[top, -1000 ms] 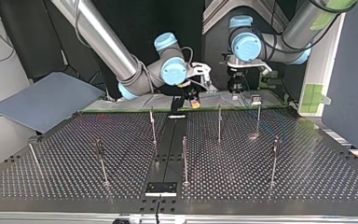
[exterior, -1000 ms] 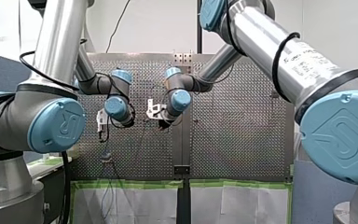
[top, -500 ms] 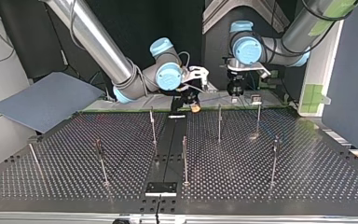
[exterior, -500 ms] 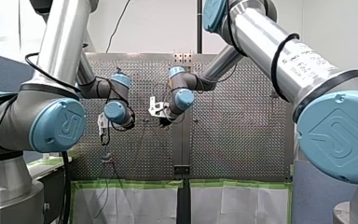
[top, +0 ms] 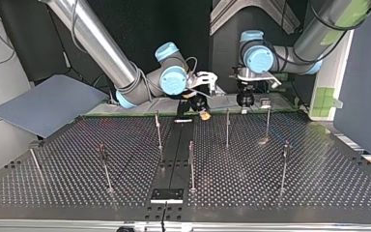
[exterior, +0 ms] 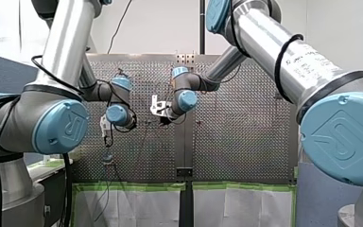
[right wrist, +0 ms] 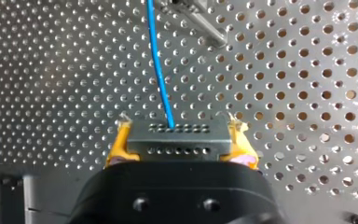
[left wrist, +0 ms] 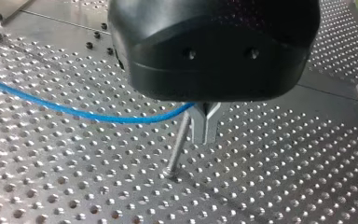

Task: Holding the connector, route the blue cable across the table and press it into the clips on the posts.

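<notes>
Now, in the top view, my right gripper [top: 201,107] and my left gripper [top: 245,99] hang over the table's [top: 53,188] far edge. The left wrist view shows metal fingers [left wrist: 198,128] pinching the blue cable [left wrist: 74,111] beside a post [left wrist: 179,144]. The right wrist view shows yellow pads [right wrist: 116,147] squeezing the connector [right wrist: 179,142].

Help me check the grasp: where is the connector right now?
In the right wrist view the connector sits clamped between the yellow pads of my right end effector, above the perforated table, with the blue cable leaving its top edge.
</notes>
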`<state>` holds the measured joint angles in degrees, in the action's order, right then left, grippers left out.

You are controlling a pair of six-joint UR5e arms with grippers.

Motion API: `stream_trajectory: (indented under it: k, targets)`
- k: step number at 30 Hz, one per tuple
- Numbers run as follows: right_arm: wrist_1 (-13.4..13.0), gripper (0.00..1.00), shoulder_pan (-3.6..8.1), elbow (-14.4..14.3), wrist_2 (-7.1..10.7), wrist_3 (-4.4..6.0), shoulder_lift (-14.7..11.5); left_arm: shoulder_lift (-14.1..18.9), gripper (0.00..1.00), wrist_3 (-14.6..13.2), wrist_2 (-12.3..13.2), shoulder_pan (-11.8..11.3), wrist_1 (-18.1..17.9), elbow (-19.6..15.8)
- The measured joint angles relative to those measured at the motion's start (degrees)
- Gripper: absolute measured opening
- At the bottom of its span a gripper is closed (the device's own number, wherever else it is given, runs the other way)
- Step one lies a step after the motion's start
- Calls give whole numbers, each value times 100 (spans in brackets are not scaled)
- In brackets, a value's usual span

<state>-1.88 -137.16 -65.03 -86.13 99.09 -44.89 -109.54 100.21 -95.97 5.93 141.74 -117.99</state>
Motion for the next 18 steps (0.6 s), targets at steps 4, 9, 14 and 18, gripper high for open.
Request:
stream_trajectory:
  k: [4,9,14,18]
  targets:
    - [-34,0,26,2,14,60,5,-185,0,34,105,-25,-45,76]
    - [-53,0,88,2,15,84,8,-256,0,111,186,-62,-144,164]
    - [-83,0,149,0,14,109,17,-268,0,176,293,-134,-189,261]
    - [-99,0,198,-3,15,131,24,-301,0,243,377,-180,-220,309]
